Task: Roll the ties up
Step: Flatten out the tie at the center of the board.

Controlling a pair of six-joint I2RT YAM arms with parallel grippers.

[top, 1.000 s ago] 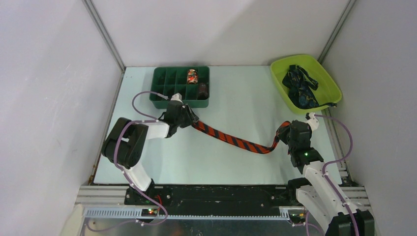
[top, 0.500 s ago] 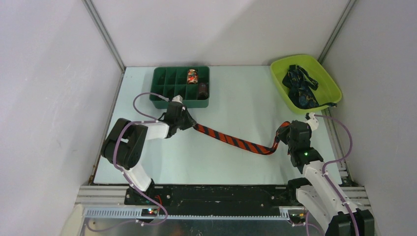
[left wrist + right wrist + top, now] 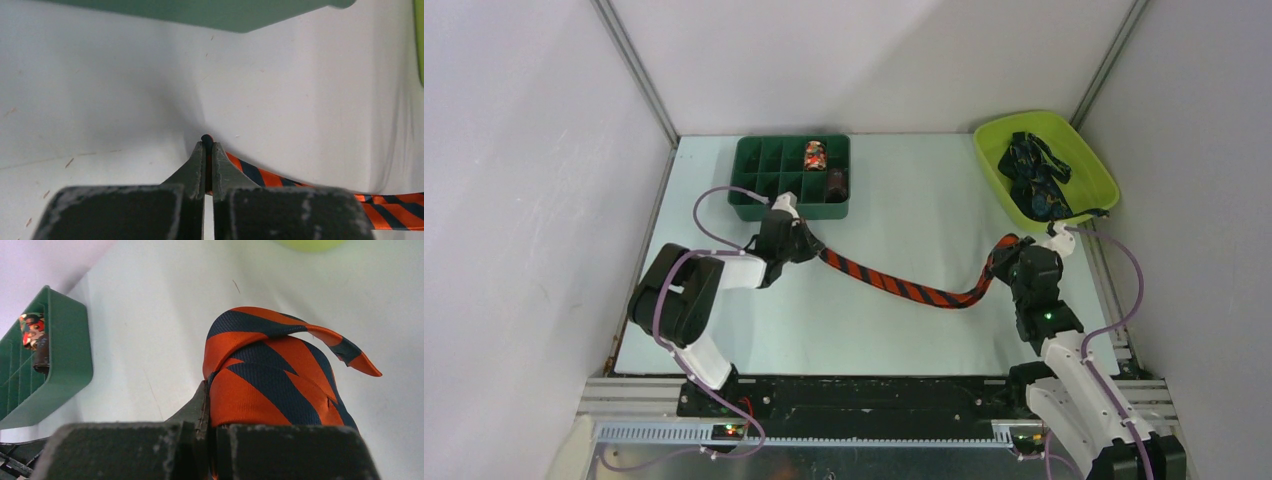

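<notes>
Left tool (image 3: 207, 146) clenched on striped tie (image 3: 894, 284) tip; right tool (image 3: 207, 395) clenched on wide end. Tie sags between tools. Best: lay it taut, untwisted, flat on counter (image 3: 904, 200) before rolling.

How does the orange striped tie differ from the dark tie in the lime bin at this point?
The orange striped tie is bright with dark diagonal stripes; the dark tie is navy, patterned. The striped one stretches as a strip over the table, pinched near its ends by the left gripper and right gripper; the dark one lies heaped in the lime bin, untouched. Neither is a finished roll.
</notes>
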